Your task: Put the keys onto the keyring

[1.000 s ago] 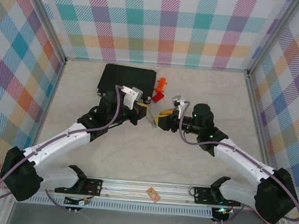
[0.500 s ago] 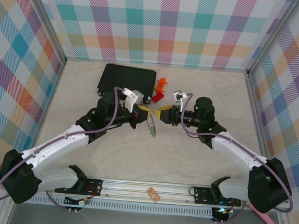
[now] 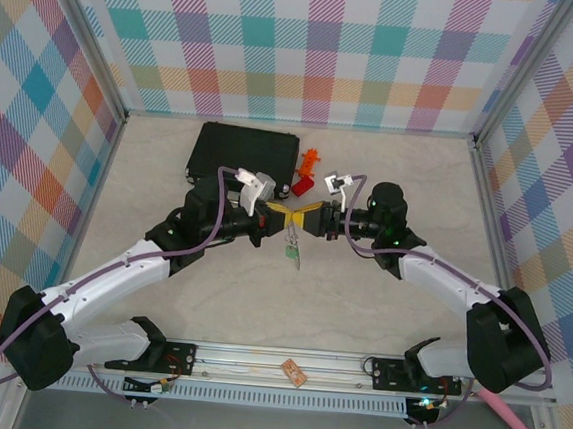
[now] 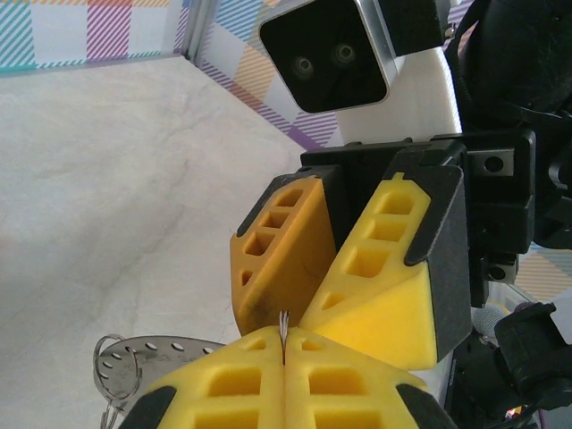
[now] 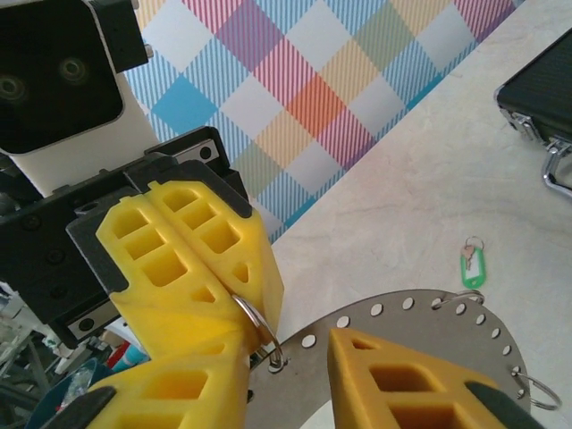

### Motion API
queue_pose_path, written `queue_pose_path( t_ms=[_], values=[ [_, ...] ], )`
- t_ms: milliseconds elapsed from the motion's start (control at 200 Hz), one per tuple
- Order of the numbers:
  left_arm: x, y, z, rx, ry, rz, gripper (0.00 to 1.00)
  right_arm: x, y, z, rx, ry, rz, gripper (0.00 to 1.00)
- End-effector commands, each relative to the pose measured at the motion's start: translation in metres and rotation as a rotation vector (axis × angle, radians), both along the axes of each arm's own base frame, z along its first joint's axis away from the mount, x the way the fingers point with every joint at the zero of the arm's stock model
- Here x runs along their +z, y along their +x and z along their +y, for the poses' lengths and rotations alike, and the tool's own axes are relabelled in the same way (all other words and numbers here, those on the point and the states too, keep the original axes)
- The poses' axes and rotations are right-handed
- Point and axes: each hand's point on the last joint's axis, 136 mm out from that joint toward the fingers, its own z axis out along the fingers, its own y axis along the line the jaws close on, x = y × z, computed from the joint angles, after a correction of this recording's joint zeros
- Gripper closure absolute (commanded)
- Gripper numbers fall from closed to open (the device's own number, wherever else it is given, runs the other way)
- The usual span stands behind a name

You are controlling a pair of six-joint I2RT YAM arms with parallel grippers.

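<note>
Above the table (image 3: 210, 288), keyring (image 5: 420, 326) in left fingers (image 5: 179, 241), between right fingers (image 5: 393, 375)

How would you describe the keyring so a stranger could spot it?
Near the black case, the left claw and right claw meet tip to tip. The keyring sits at their tips: a thin flat grey metal piece, unlike the small green-tagged key nearby, rimmed with punched holes.

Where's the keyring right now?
Mid-table, between the two gripper tips and on the near side of the black case. In the right wrist view the left gripper pinches the keyring by a small rim loop.
</note>
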Motion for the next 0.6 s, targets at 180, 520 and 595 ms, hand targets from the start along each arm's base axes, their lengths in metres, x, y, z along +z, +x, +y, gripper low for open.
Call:
queue_pose_path(
  t_ms=[180,520,595],
  values=[
    [0.016,-0.001,-0.004,-0.030,-0.067,-0.033,1.00,0.029,-0.007,0.003,0.074,0.076,-0.074,0.95],
    [0.008,0.000,0.000,-0.015,-0.016,-0.014,0.83,0.019,-0.007,-0.004,0.026,0.011,-0.112,1.00],
    [0.006,0.001,0.004,0.002,0.013,-0.010,0.77,0.014,-0.007,-0.008,0.002,-0.029,-0.135,1.00]
  ],
)
